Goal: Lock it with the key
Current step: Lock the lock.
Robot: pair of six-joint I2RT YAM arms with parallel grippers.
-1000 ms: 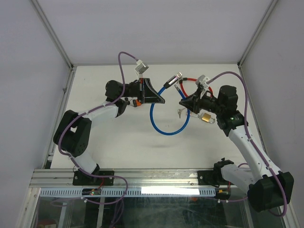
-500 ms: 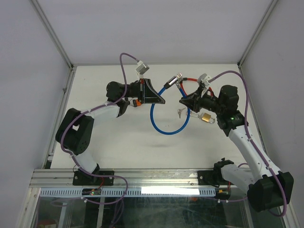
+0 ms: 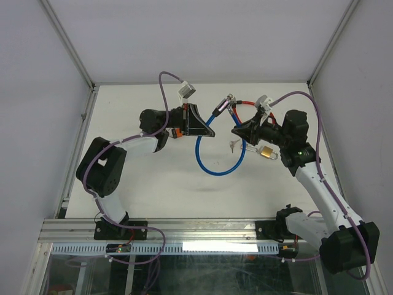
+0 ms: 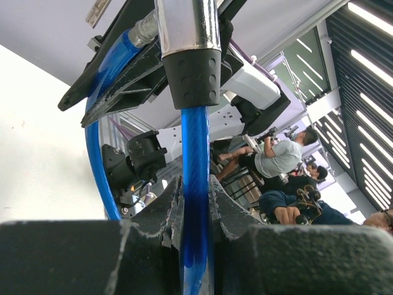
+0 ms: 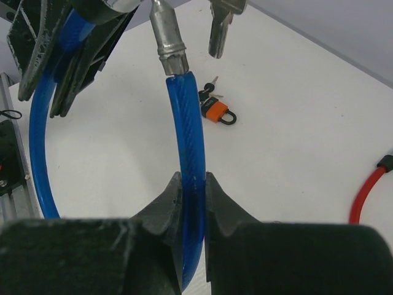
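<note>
While a red cable (image 5: 368,190) curls at the far right and a small orange padlock (image 5: 216,114) with keys lies flat on the white table (image 3: 153,178), the blue cable lock (image 3: 212,167) hangs in a loop over mid-table, between both arms. The left gripper (image 4: 195,200) is clenched on the cable just below its black-and-silver lock head (image 4: 191,55). The right gripper (image 5: 191,190) pinches the other end under the bare silver tip (image 5: 166,34), with a key (image 5: 220,24) just beside that tip.
</note>
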